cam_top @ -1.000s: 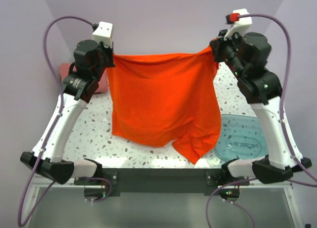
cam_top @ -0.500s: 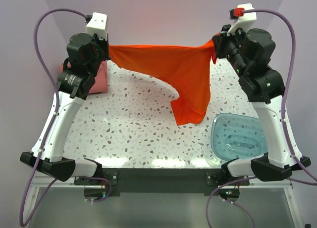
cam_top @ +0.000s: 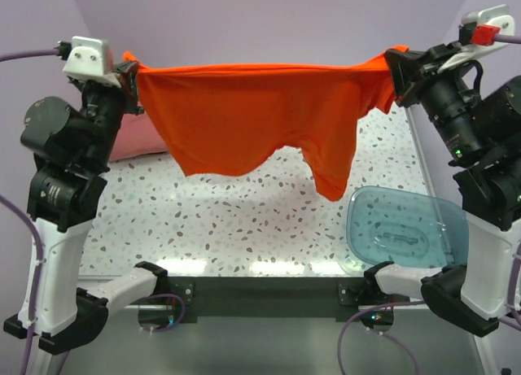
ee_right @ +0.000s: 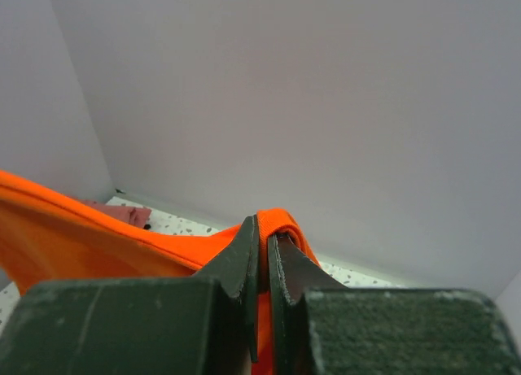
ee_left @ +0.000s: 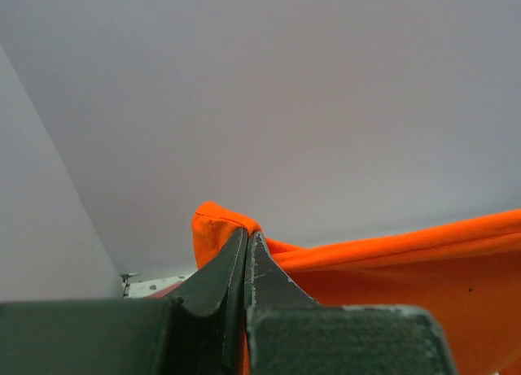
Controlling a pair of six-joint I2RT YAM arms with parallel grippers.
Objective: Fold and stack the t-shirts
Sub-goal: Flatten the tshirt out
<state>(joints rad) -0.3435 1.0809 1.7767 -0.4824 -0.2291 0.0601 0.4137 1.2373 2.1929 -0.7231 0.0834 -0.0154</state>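
Note:
The bright orange-red t-shirt [cam_top: 252,115] hangs stretched high in the air between my two grippers, its lower edge clear of the table. My left gripper [cam_top: 129,64] is shut on its left top corner; the wrist view shows the jaws [ee_left: 246,237] pinching a fold of orange cloth [ee_left: 391,269]. My right gripper [cam_top: 393,59] is shut on the right top corner, cloth [ee_right: 281,224] squeezed between the jaws [ee_right: 264,224]. The dusty pink-red t-shirt [cam_top: 134,139] lies at the far left of the table, partly hidden behind my left arm; it also shows in the right wrist view [ee_right: 122,214].
A translucent blue plastic tub [cam_top: 403,228] lies at the near right of the speckled table [cam_top: 228,220]. Purple walls close the back and both sides.
Both grippers have risen and moved apart, pulling the orange-red t-shirt taut and lifting it higher. The shirt now hangs spread wide instead of bunched toward the right.

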